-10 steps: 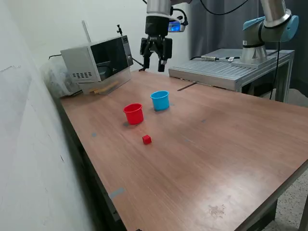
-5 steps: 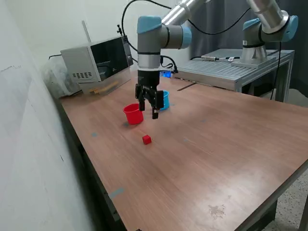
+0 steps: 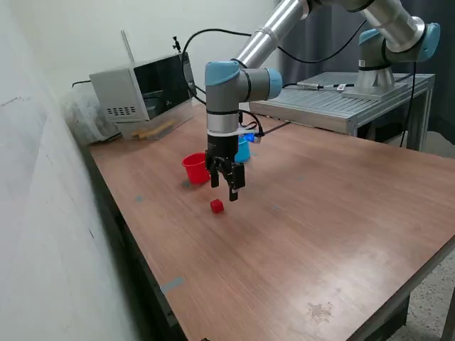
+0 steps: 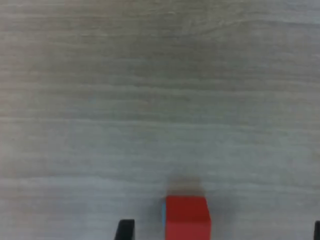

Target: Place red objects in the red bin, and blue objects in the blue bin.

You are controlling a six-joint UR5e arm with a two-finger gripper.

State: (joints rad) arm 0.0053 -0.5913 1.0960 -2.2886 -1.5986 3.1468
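exterior view: the arm (image 3: 226, 92) reaches down over a wooden table (image 3: 320, 213), its gripper (image 3: 226, 183) hanging just above a red cube (image 3: 217, 206) and not touching it. the fingers stand spread, with nothing between them. the arm hides most of the blue cup (image 3: 243, 149), of which only a sliver shows on the exterior view's right of the wrist. it also covers one side of the red cup (image 3: 193, 168), which stands just beside the gripper. part of the red cup's inside can be made out from this angle, but not the blue cup's. a microwave (image 3: 142, 89) sits at the far edge of the table, well apart from the cups.

wrist view: the red cube (image 4: 187, 217) lies on the pale wood grain, cut off by the frame edge. one dark fingertip (image 4: 125, 229) shows near it and a second barely peeks in at the corner, wide apart. the cube lies between them, nearer the first. the picture is soft.
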